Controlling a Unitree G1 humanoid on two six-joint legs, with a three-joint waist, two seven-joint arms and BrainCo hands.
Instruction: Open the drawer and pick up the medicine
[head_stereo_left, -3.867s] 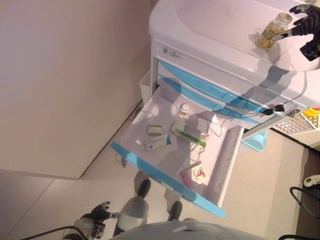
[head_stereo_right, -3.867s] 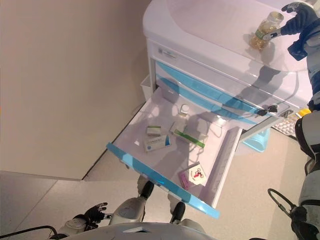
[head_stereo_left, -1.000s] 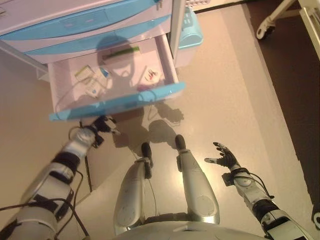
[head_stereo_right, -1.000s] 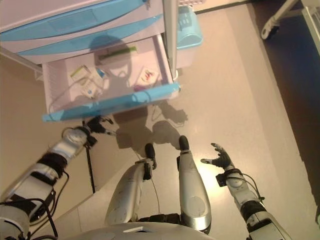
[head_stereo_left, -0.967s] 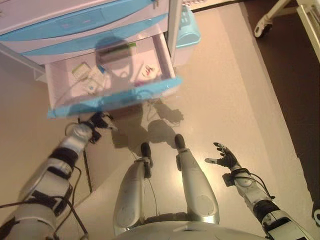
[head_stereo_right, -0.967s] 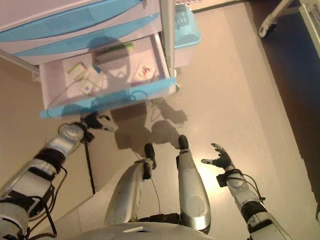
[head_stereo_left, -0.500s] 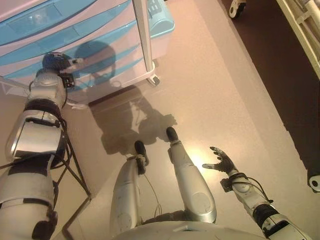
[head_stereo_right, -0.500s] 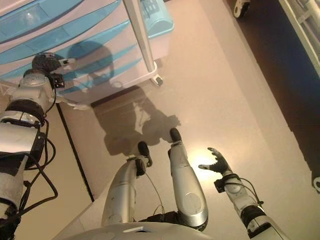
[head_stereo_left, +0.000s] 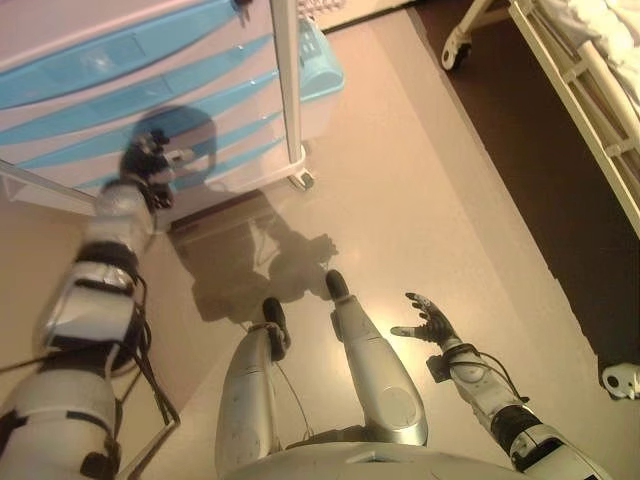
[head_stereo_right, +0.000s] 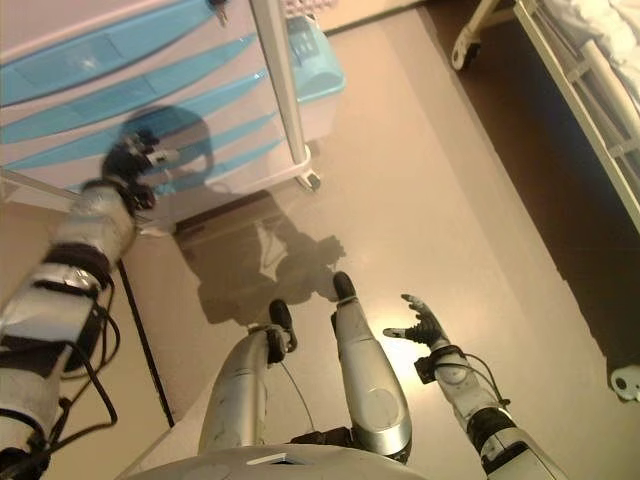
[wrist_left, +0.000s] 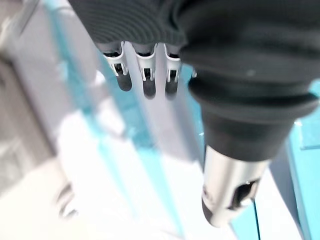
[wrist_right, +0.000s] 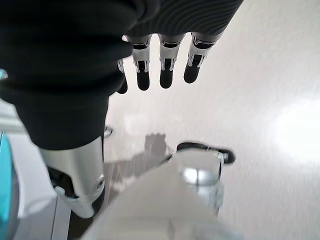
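The white cabinet (head_stereo_left: 60, 25) with blue drawer fronts (head_stereo_left: 110, 95) stands at the upper left, and every drawer I can see is shut. No medicine shows in any view. My left hand (head_stereo_left: 150, 163) is raised in front of the lower drawer fronts; in the left wrist view its fingers (wrist_left: 145, 80) are straight and hold nothing, with blue fronts just past them. My right hand (head_stereo_left: 427, 322) hangs low at the right over the floor, and its fingers (wrist_right: 167, 70) are straight and empty.
A light blue bin (head_stereo_left: 322, 72) hangs on the cabinet's right side, by a white post (head_stereo_left: 285, 80) that ends in a castor (head_stereo_left: 300, 180). A bed frame (head_stereo_left: 575, 110) with a wheel (head_stereo_left: 450, 60) runs along the right. A white castor of the bed stands on the floor at the lower right.
Earlier the drawer stood open with boxes inside; it has since been pushed shut. My left hand has risen to the drawer fronts. The camera has shifted.
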